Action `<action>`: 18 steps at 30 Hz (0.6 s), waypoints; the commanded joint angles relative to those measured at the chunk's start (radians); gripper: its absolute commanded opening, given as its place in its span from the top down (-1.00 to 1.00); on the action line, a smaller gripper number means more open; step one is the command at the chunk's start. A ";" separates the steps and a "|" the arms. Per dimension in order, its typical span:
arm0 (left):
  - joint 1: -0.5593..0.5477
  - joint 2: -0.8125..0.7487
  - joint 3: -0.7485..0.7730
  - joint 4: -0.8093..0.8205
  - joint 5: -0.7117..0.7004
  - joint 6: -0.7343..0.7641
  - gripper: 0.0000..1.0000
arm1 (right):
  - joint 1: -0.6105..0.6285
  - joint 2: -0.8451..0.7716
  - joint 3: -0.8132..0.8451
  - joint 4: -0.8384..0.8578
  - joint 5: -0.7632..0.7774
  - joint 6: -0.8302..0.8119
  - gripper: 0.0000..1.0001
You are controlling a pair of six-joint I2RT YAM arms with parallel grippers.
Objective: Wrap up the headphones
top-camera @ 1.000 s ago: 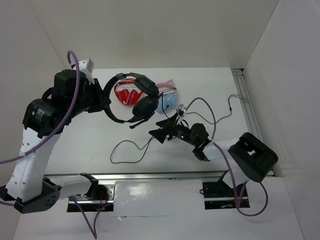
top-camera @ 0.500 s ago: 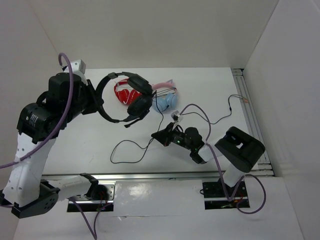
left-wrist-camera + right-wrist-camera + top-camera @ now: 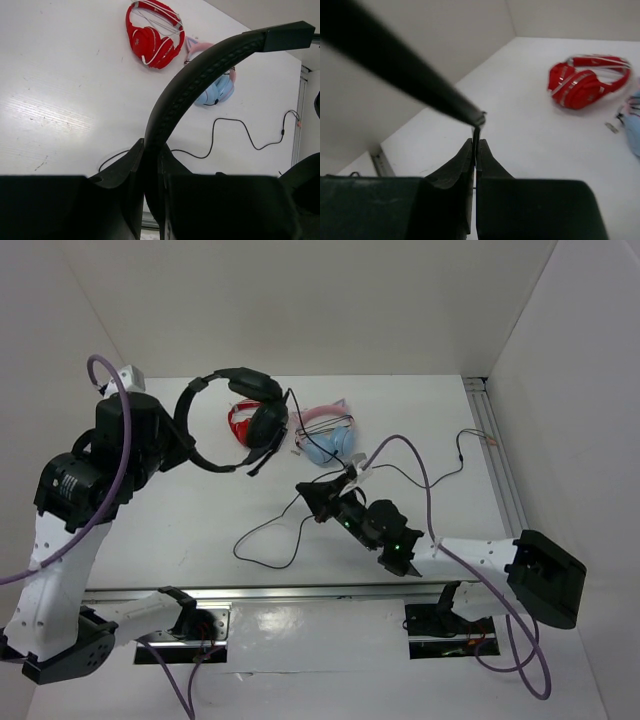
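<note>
Headphones carried further left, left gripper clamping the headband — right gripper stretched forward, pinching the cable.

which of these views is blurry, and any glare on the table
Top external: sharp, evenly lit. Left wrist: pale glare streaks on the white table, red over-ear headphones crisp. Right wrist: they look soft, and the dark diagonal bar nearest the lens is blurred.

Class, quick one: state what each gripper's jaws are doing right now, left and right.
Left gripper: shut on the headphones, at the headband.
Right gripper: shut on the headphones' cable.
</note>
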 commanded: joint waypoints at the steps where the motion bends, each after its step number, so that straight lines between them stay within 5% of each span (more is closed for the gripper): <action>1: 0.018 0.031 0.012 0.117 0.064 -0.076 1.00 | 0.033 0.001 0.142 -0.318 0.312 -0.056 1.00; 5: 0.039 0.063 0.035 0.145 0.177 -0.110 1.00 | 0.004 0.096 0.246 -0.564 0.431 0.015 1.00; 11: 0.059 0.064 0.025 0.212 0.290 -0.183 1.00 | -0.016 0.184 0.269 -0.587 0.306 -0.006 1.00; 18: 0.059 0.054 -0.070 0.294 0.178 -0.280 1.00 | 0.117 0.218 0.316 -0.628 0.210 -0.074 1.00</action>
